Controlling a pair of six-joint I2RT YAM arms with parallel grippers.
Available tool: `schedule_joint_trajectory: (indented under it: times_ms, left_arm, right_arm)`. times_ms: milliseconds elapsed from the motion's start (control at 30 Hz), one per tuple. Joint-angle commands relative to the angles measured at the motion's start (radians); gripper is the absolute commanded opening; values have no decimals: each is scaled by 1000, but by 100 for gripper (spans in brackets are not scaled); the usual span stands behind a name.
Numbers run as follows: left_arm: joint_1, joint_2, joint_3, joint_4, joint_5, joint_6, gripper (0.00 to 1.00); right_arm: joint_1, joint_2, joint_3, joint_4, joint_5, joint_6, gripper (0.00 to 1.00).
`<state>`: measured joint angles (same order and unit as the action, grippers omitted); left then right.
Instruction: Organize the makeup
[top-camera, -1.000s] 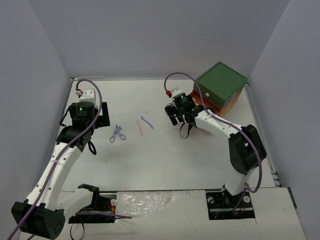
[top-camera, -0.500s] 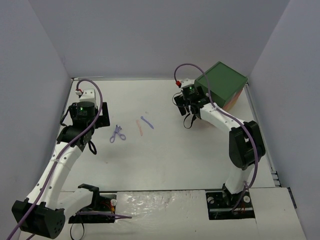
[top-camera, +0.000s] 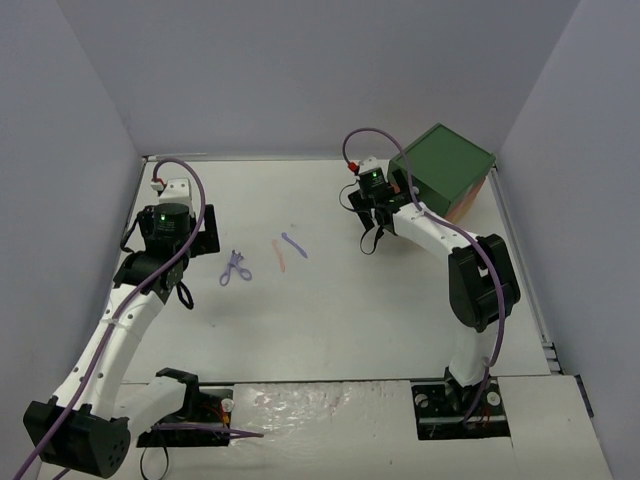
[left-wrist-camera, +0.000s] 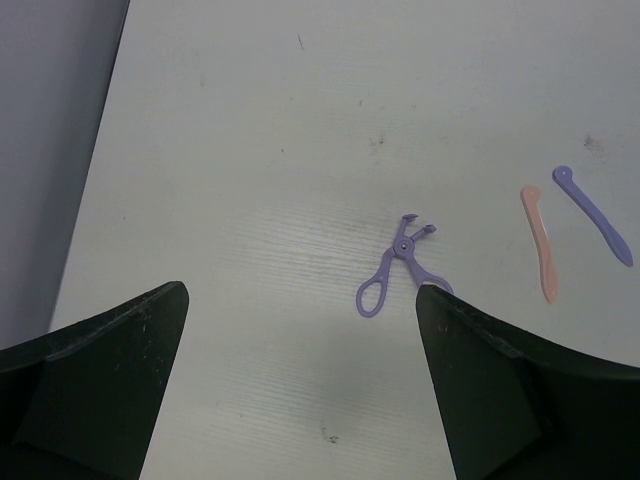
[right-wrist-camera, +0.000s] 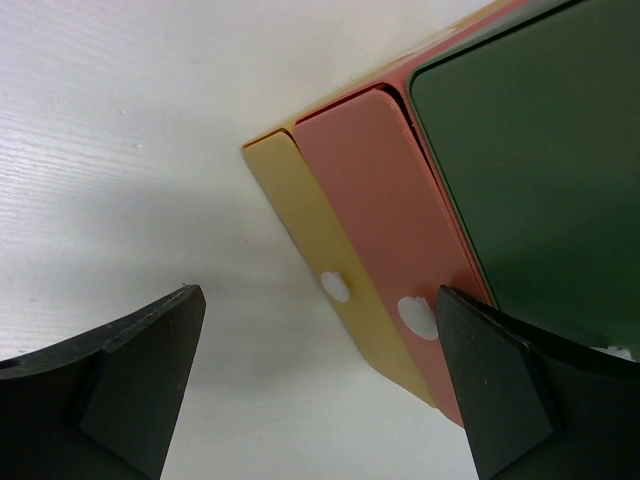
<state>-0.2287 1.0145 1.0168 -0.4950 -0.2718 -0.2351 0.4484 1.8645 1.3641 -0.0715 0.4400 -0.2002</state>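
A lilac scissor-like tool (top-camera: 236, 268) lies on the white table left of centre, with a pink stick (top-camera: 281, 256) and a lilac stick (top-camera: 294, 244) to its right. My left gripper (top-camera: 195, 255) is open and empty above the table, just left of the tool. In the left wrist view the tool (left-wrist-camera: 398, 265) lies ahead of the open left gripper (left-wrist-camera: 300, 300), and the pink stick (left-wrist-camera: 540, 255) and lilac stick (left-wrist-camera: 592, 213) lie farther right. My right gripper (top-camera: 372, 225) is open and empty in front of the drawer chest (top-camera: 443, 170). No sponges, discs or dark sticks show.
In the right wrist view the chest's yellow drawer (right-wrist-camera: 300, 210) and red drawer (right-wrist-camera: 385, 190) are shut, each with a white knob, under the green top (right-wrist-camera: 540, 150). The yellow drawer's knob (right-wrist-camera: 335, 287) sits ahead of the right gripper (right-wrist-camera: 320, 300). Grey walls enclose the table.
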Motion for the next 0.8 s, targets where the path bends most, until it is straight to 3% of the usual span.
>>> schedule_joint_trajectory:
  times_ms: [0, 333, 767]
  left_arm:
    - [5, -1, 23, 52, -24, 20, 97]
    - [5, -11, 20, 50, -30, 21, 97]
    - [5, -16, 22, 49, -23, 21, 97]
  right_arm:
    - [15, -21, 52, 32, 70, -28, 97]
    - [45, -18, 58, 33, 101, -55, 100]
    - [92, -47, -79, -11, -83, -38, 100]
